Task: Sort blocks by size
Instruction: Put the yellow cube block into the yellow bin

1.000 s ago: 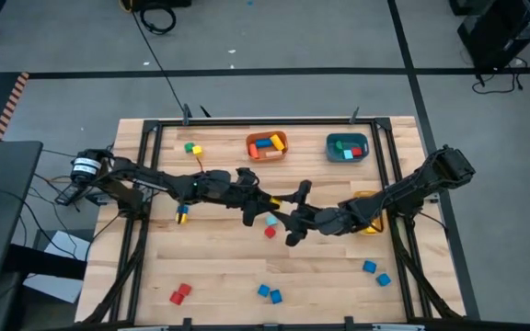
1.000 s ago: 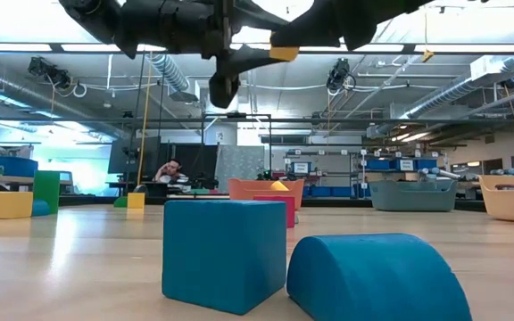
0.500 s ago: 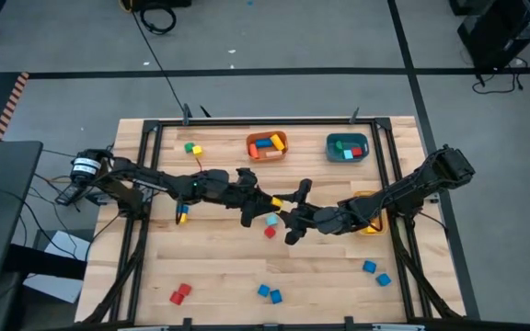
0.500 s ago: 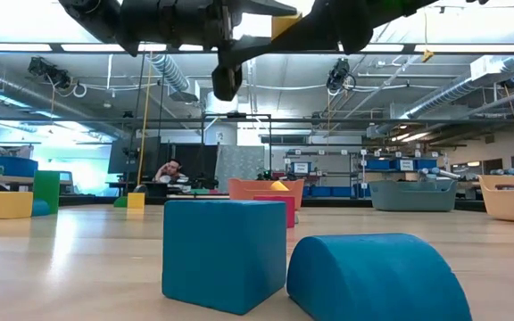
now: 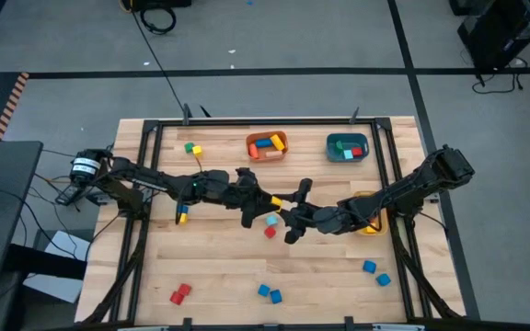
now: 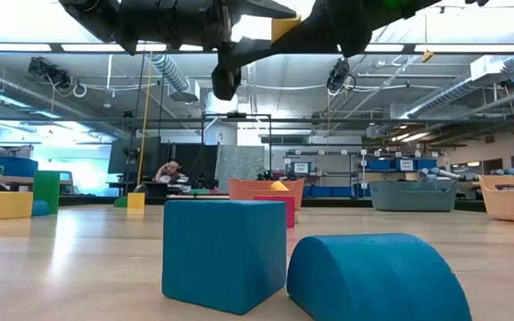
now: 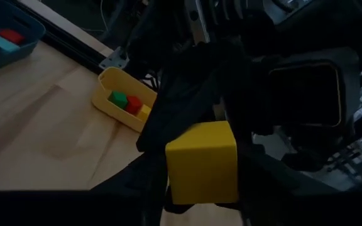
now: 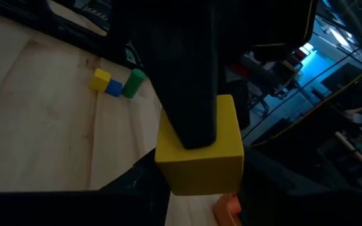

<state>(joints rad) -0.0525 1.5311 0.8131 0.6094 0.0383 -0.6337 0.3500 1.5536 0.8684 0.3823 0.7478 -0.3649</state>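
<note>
A yellow block (image 5: 275, 200) hangs in the air over the table's middle, between my two grippers, which meet there tip to tip. My left gripper (image 5: 267, 202) comes from the table's left and my right gripper (image 5: 289, 211) from its right. In the left wrist view the yellow block (image 7: 201, 162) fills the space between my left fingers, which stand open on either side of it. In the right wrist view the same block (image 8: 200, 147) sits between my right fingers, with a left finger (image 8: 187, 81) lying over its upper face. Other blocks lie loose on the table. My left gripper has one finger lying along the block's upper face (image 8: 228, 119); I cannot tell whether it touches. My right gripper pinches the yellow block by two opposite sides (image 8: 163, 157) between its two fingers. It comes nearly level from the table's right. The block is lifted clear of the table.
An orange bin (image 5: 267, 144) and a teal bin (image 5: 347, 147) stand at the far edge, and a yellow bin (image 5: 368, 213) stands under my right arm. Loose blocks lie below the grippers (image 5: 270, 226), at the near left (image 5: 180, 292), near middle (image 5: 268, 293) and near right (image 5: 375, 271).
Both arms have stayed over the table's middle. In the low view the yellow block, a thin sliver a second ago, now shows as a fuller face higher up between the two grippers.
</note>
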